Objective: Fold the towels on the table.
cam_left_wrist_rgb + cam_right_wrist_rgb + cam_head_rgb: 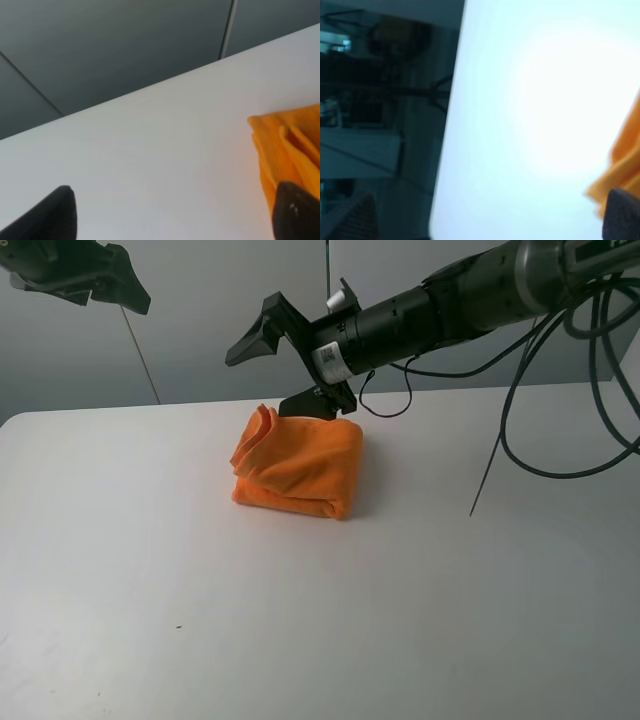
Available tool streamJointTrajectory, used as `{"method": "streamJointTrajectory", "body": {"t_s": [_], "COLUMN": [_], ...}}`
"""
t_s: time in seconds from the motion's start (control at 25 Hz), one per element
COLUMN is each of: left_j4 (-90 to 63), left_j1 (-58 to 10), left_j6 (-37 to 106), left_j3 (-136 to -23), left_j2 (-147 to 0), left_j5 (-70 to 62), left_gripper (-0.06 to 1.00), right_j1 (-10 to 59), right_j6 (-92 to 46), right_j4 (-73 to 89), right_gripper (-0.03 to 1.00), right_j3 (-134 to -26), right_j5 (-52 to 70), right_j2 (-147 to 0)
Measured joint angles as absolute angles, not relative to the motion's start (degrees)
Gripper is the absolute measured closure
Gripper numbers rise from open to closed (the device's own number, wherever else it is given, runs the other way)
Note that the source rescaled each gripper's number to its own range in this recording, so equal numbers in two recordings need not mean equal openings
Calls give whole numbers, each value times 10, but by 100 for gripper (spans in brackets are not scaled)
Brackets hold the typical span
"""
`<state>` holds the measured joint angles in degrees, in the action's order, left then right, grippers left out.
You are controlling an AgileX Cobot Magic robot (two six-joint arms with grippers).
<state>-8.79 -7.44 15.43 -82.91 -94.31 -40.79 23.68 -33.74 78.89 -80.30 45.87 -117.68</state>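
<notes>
Right pincer (290, 365) gapes beside the bundled towel (298, 462), its length running table-left to table-right.

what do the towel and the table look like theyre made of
The towel: soft orange cloth, probably terry or microfibre; it sits in plump, fuzzy-looking folds. The table: smooth, hard white top with a matte finish, possibly laminate; it shows no grain and only diffuse brightness.
</notes>
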Motion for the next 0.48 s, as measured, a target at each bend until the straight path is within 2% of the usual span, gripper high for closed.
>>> {"method": "streamJointTrajectory", "body": {"t_s": [0.24,0.48], "left_j4": [-122,-148], "left_j1": [-42,-3], "left_j6": [140,137], "left_j3": [-820,-728], "left_j2": [-900,-796], "left_j5": [-476,-513], "left_gripper": [-6,-6], "right_j1": [151,128], "right_j6": [-220,-53], "right_j4": [484,153], "right_gripper": [1,1], "right_j3": [-787,-666], "right_j5": [435,395], "right_j2": [-1094,-897]}}
